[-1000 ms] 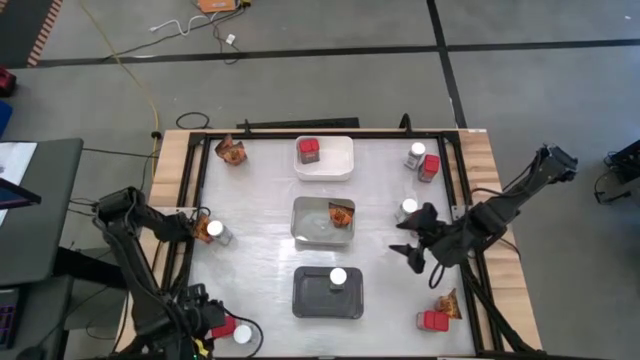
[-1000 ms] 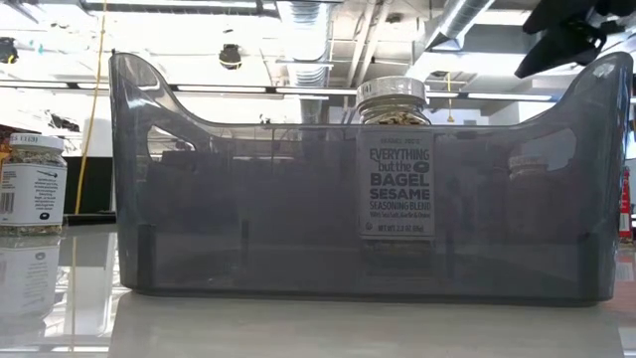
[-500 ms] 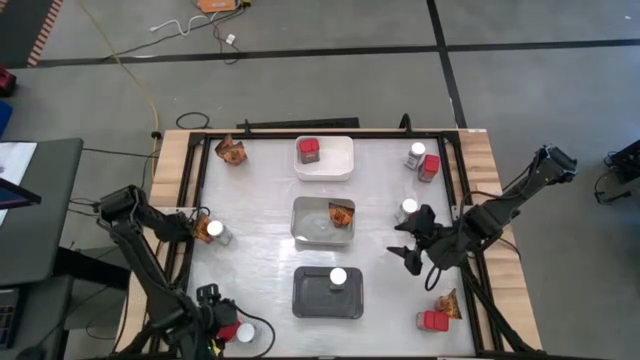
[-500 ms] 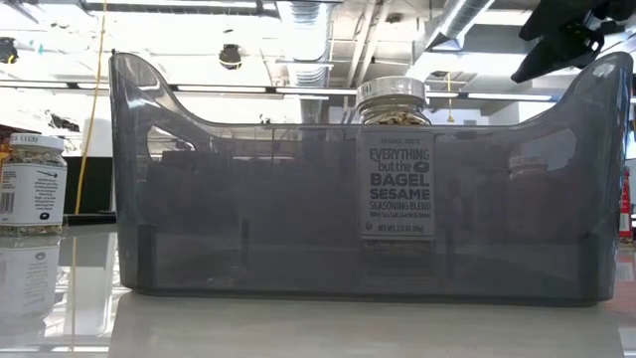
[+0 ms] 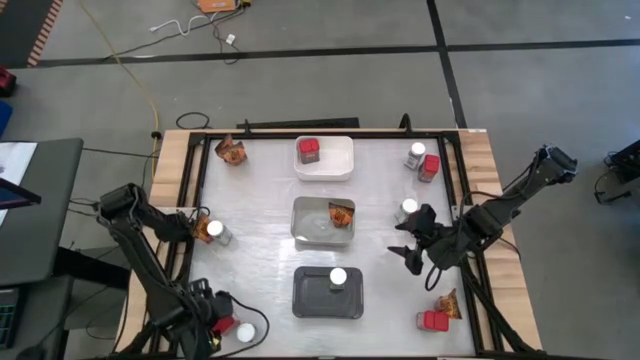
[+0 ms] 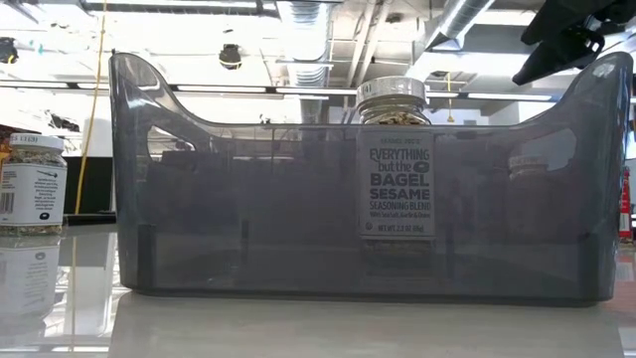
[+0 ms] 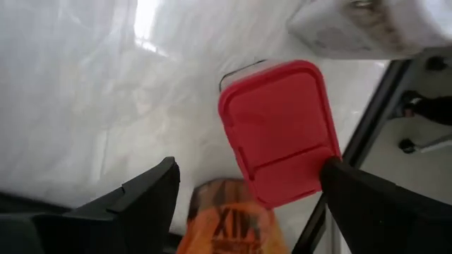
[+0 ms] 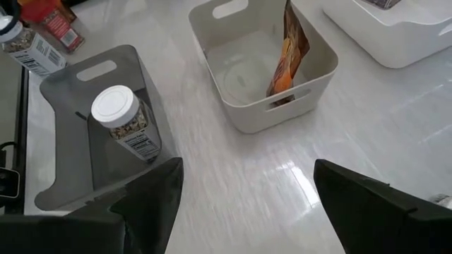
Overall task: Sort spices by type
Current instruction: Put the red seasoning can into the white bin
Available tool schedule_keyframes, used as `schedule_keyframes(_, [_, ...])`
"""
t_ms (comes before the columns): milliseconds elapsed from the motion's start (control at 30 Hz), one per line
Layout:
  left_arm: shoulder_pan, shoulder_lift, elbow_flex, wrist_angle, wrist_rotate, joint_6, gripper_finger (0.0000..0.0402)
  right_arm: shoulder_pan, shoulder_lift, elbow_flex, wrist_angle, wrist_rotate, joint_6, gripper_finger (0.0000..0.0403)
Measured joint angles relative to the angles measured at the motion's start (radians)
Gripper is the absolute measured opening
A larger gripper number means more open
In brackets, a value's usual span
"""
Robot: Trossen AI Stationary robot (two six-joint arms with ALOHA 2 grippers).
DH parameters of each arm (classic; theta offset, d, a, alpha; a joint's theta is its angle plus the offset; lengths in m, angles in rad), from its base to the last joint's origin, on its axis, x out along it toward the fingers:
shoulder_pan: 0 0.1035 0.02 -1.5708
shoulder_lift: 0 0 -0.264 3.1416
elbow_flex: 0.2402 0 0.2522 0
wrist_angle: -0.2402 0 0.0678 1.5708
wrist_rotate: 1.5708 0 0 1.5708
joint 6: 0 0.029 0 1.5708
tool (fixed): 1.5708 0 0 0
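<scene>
Left tool, released, straddles the red container at lower left of the high view; judged best: centre, descend squarely, avoid the orange packet touching it.

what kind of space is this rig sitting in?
Probably a lab or workshop, not a kitchen. The table stands on a bare grey floor marked with dark lines, a yellow cable trails across it, and exposed ducts run overhead.
</scene>
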Motion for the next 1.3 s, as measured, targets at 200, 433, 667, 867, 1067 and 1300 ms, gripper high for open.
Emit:
schedule_keyframes(200, [0.0, -0.062, -0.004, -0.013, -0.023, -0.093, 0.0324, 0.0, 0.0, 0.0, 0.0, 0.0, 0.0, 0.0346])
schedule_keyframes(433, [-0.001, -0.104, -0.004, -0.004, -0.117, -0.256, 0.0324, 0.0, 0.0, 0.0, -0.008, 0.0, -0.001, 0.0346])
schedule_keyframes(667, [0.008, -0.082, -0.004, 0.023, -0.118, -0.316, 0.0324, 0.0, 0.0, 0.0, -0.008, 0.0, -0.024, 0.0346])
schedule_keyframes(867, [0.013, -0.027, -0.007, 0.054, -0.085, -0.305, 0.0324, 0.0, 0.0, 0.0, -0.008, 0.0, -0.026, 0.0346])
schedule_keyframes(1067, [0.014, -0.001, -0.009, 0.048, -0.07, -0.322, 0.0324, 0.0, 0.0, 0.0, -0.015, 0.0, -0.029, 0.0346])
schedule_keyframes(1300, [0.009, -0.001, -0.091, 0.13, -0.022, -0.366, 0.0324, 0.0, 0.0, 0.0, -0.019, 0.0, -0.048, 0.0346])
